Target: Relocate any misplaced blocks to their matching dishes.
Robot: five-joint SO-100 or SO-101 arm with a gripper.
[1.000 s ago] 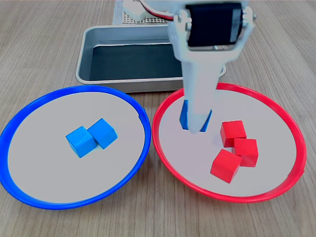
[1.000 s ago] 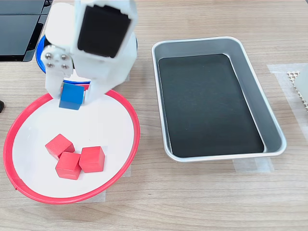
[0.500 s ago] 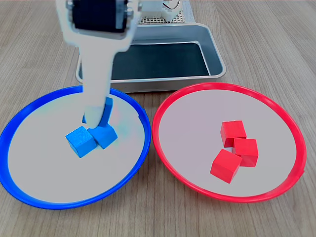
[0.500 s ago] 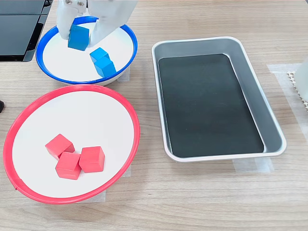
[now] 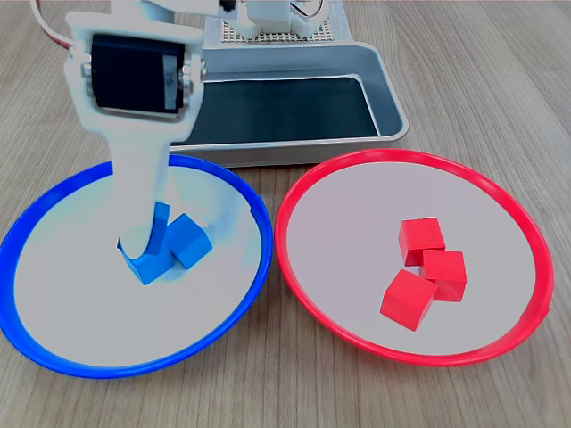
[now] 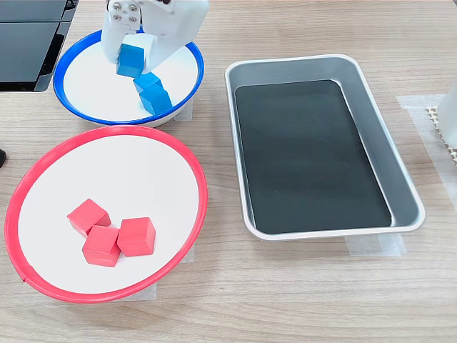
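Hand (image 6: 132, 58) lower, blue cube (image 6: 131, 60) gripped.

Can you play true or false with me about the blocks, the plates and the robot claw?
1. Three red blocks sit in the red-rimmed plate. True.
2. The gripper is empty. False: it is shut on a blue block over the blue-rimmed plate.
3. The metal tray has blocks in it. False: only its dark bottom shows.
4. Two more blue blocks lie in the blue-rimmed plate. True.
5. A blue block lies in the red-rimmed plate. False: only red ones are there.
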